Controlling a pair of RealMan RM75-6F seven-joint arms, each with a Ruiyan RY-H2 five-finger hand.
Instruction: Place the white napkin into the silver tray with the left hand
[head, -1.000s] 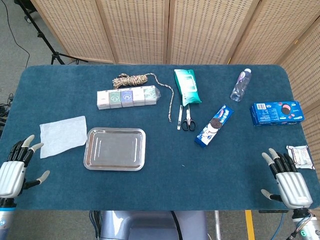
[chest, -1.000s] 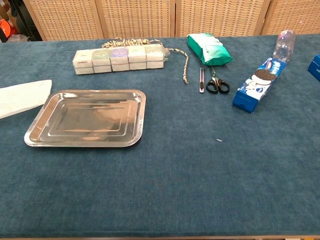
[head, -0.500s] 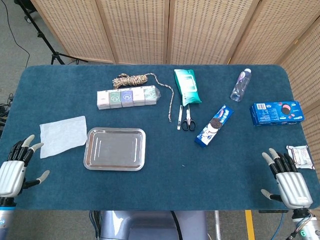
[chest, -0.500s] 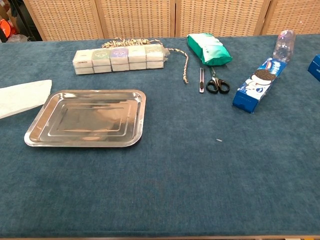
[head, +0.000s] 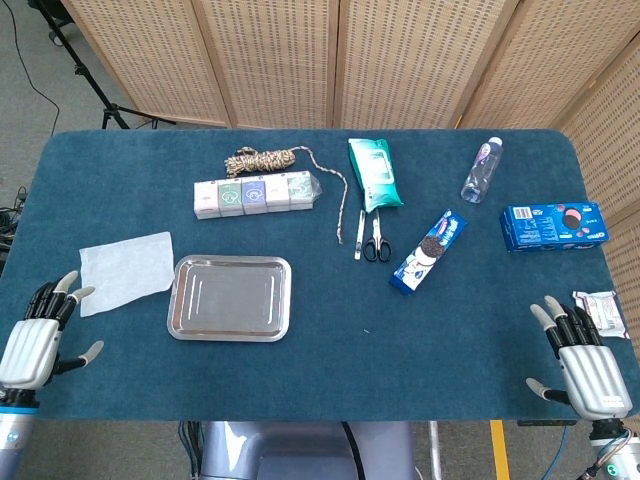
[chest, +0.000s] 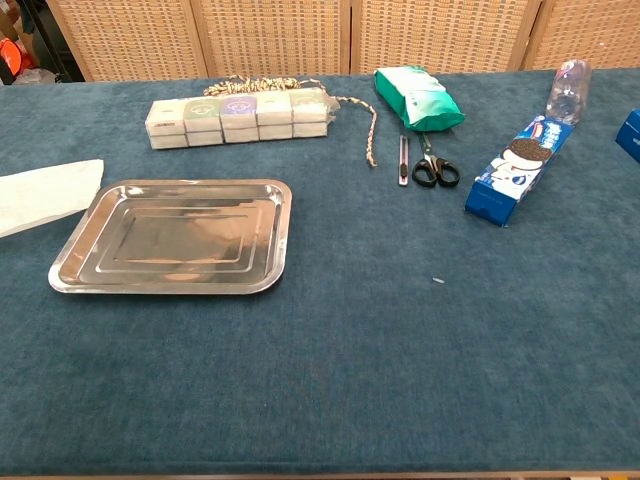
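Note:
The white napkin (head: 126, 270) lies flat on the blue tablecloth, just left of the silver tray (head: 230, 298); in the chest view the napkin (chest: 45, 193) is cut off by the left edge, beside the tray (chest: 70, 268). The tray holds nothing. My left hand (head: 35, 338) hovers at the table's front left corner, fingers spread and holding nothing, a short way in front of the napkin. My right hand (head: 583, 363) is at the front right corner, likewise spread and holding nothing. Neither hand shows in the chest view.
Behind the tray stand a row of small boxes (head: 255, 194) and a coiled rope (head: 262, 159). A green packet (head: 374, 173), scissors (head: 375, 238), a cookie pack (head: 429, 250), a bottle (head: 482, 169), a blue box (head: 553, 225) and a small wrapper (head: 601, 309) lie to the right.
The left hand has come down slightly; the right hand has barely moved. The napkin and tray have not moved.

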